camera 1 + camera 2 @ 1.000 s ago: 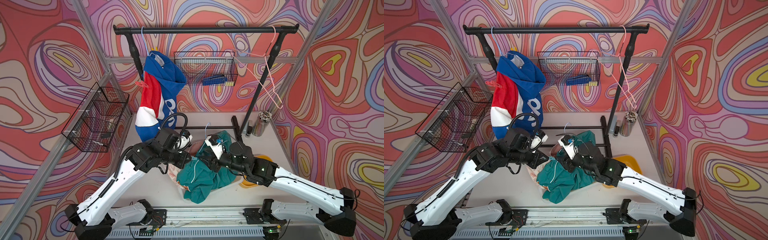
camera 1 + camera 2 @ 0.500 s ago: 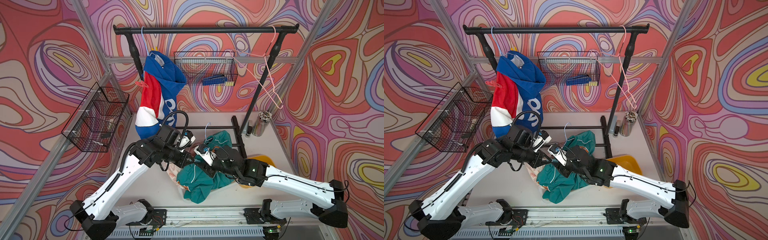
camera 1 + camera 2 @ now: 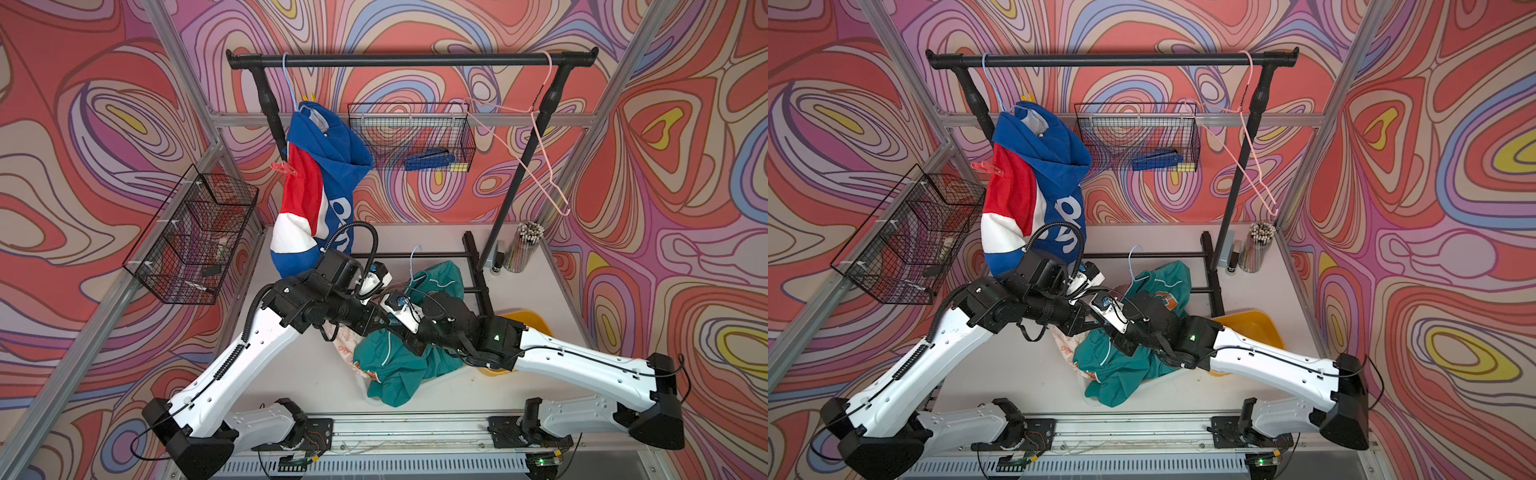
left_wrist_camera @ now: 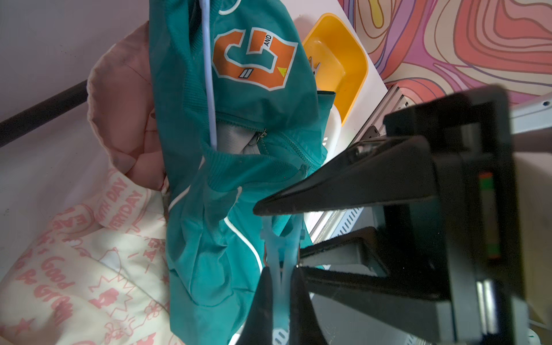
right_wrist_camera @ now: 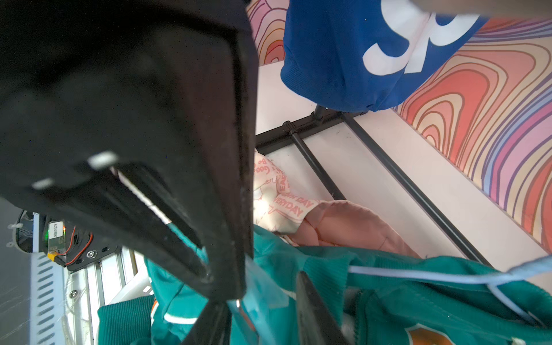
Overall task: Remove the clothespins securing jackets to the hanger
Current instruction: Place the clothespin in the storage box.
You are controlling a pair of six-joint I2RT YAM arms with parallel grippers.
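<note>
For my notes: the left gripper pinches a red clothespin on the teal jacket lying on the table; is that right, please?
Not quite: the clothespin in the left gripper is light blue, not red, as the left wrist view shows. It does sit on the teal jacket, which lies on the table.

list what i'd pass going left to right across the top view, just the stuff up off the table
side wire basket → blue-red-white jacket → back wire basket → pink hanger
</note>
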